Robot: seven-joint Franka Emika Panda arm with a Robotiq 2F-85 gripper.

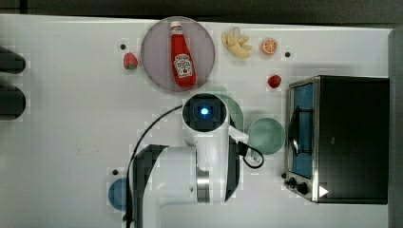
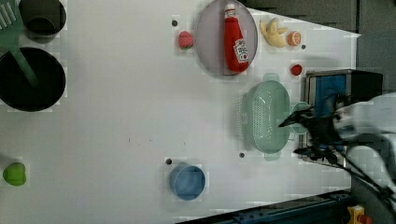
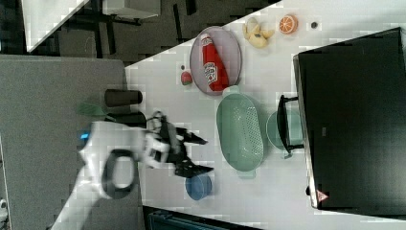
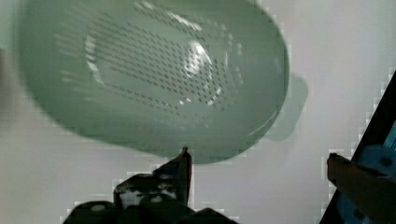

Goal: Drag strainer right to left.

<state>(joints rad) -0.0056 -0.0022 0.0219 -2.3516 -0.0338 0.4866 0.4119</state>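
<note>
Two mint-green vessels sit side by side on the white table (image 2: 116,116): the oval strainer (image 2: 268,116), its dotted basin empty, and just beyond it a round mug (image 3: 276,130), tucked against the front of the dark oven (image 3: 354,120). The mug's inside looks empty too, though the oven's handle crosses it in the right view, so I can't be sure. Above the strainer in the left view lies a round grey plate (image 2: 205,44) carrying a red ketchup bottle (image 2: 235,42) on its side. A small blue dish (image 2: 187,182) stands alone lower down, nothing in it. Two dark pots (image 2: 30,79) wait at the left view's far left edge.

The gripper (image 3: 201,154) hangs with its fingers spread wide, nothing between them, close to the strainer's rim but apart from it; in the wrist view one finger (image 4: 180,175) points at the strainer's near edge.

To the left view's left of the strainer runs a broad stretch of bare table, with a strawberry (image 2: 186,40) up near the plate and a green fruit (image 2: 15,173) far off at the edge. On the other side the oven and mug crowd it closely.
</note>
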